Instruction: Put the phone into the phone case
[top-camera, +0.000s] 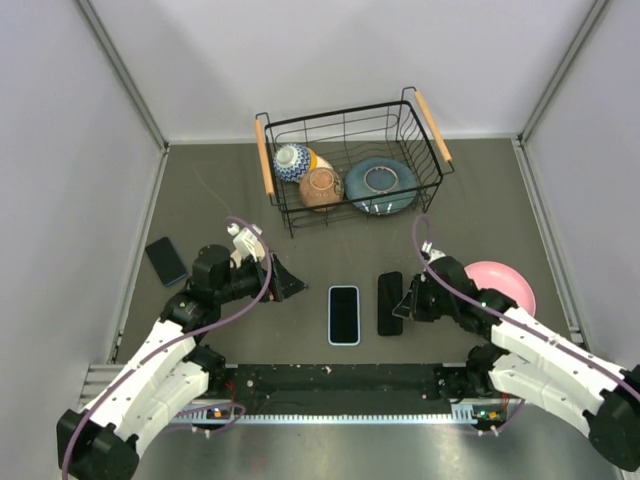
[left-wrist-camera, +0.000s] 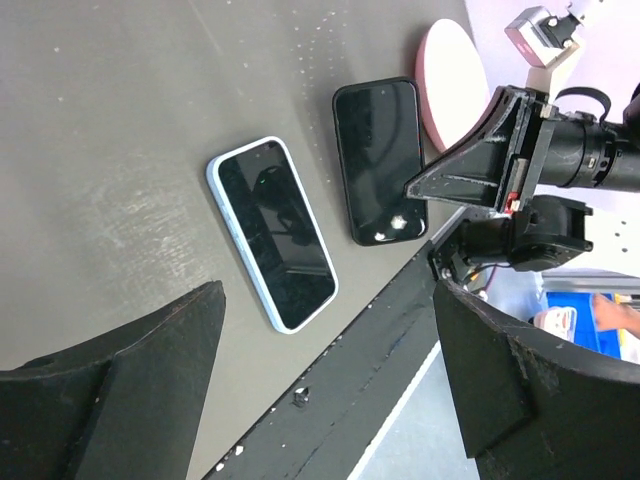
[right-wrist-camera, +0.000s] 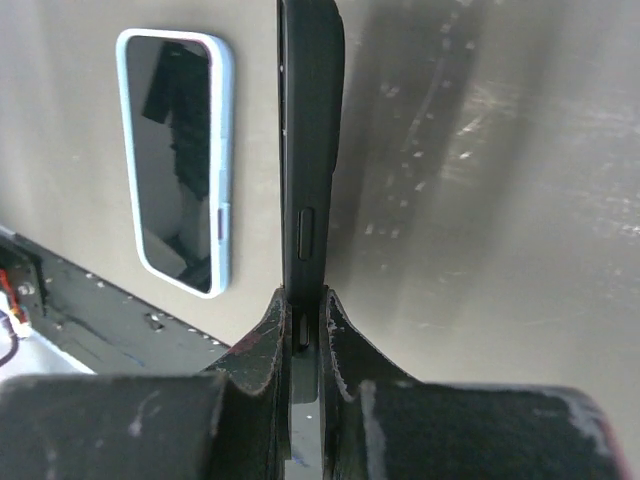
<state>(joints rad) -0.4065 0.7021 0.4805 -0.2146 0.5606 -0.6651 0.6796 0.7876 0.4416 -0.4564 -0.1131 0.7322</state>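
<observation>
Phone (top-camera: 343, 314) is laid face up on the table (top-camera: 480, 200), directly ahead of the left gripper (left-wrist-camera: 328, 290) and just to the left of the right gripper (right-wrist-camera: 303, 305). A light-blue rim, taken to be the phone case (right-wrist-camera: 223, 130), is seen around all four edges, so the phone is judged to be seated already. Full seating of the corners cannot be confirmed.

The left gripper's fingers are spread wide, with nothing between them and no contact with the phone. The right gripper is closed tight on a long edge of a black handset (top-camera: 390, 302), which sits just beside the cased phone without touching it.

Hazards from here:
- The black handset is held only by a long edge. A slip or swing could be caused by any quick move, and the cased phone beside it could be struck.
- The phone could be clipped and pushed by a spread left finger if that arm is drawn across it rather than up.

A side button on the handset is shown only in the right wrist view, where the handset is seen edge-on. Its face is shown in the top view, so its tilt cannot be settled. A third dark handset (top-camera: 165, 260), outboard of the left gripper, is shown only from above.
</observation>
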